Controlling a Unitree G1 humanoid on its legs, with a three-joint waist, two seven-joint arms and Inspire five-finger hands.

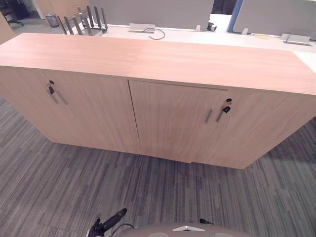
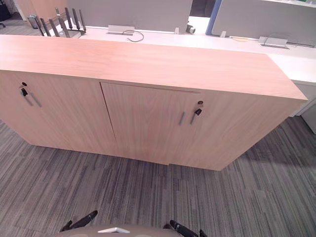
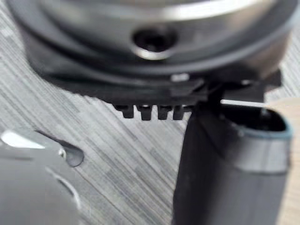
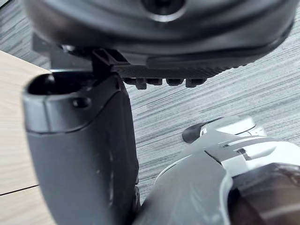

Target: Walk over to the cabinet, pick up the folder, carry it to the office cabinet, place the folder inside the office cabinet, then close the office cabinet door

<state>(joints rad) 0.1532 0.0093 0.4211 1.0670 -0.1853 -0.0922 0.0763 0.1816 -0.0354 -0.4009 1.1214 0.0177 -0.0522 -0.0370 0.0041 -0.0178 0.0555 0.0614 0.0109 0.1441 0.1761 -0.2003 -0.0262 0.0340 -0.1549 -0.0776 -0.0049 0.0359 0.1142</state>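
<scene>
A long, low wooden cabinet (image 1: 163,123) stands across the middle of the scene on a grey striped carpet floor (image 1: 74,192), its flat top (image 1: 148,59) bare wood. The front is shut. Near its left end sit a slim metal handle (image 1: 60,97) and a key (image 1: 51,90) hanging in a lock. Right of centre, one door (image 1: 168,123) has a thin dark line along its upper edge. It carries a second handle (image 1: 208,116), and just to the right of that handle another key (image 1: 226,109) sits in its lock.

Beyond the cabinet runs a white tabletop (image 1: 197,35) with a router with upright dark antennas at far left, a grey cable box (image 1: 141,27) with a looped cord, and grey partition panels (image 1: 158,10) behind.

The left hand (image 3: 154,82) hangs over the carpet with its fingers (image 3: 144,112) in a straight, relaxed row and the thumb (image 3: 225,168) standing free. It grasps nothing. The right hand (image 4: 197,56) is the same: fingers (image 4: 174,82) loose, thumb (image 4: 79,154) apart and nothing in its hold. Pale wood shows just past each thumb.
</scene>
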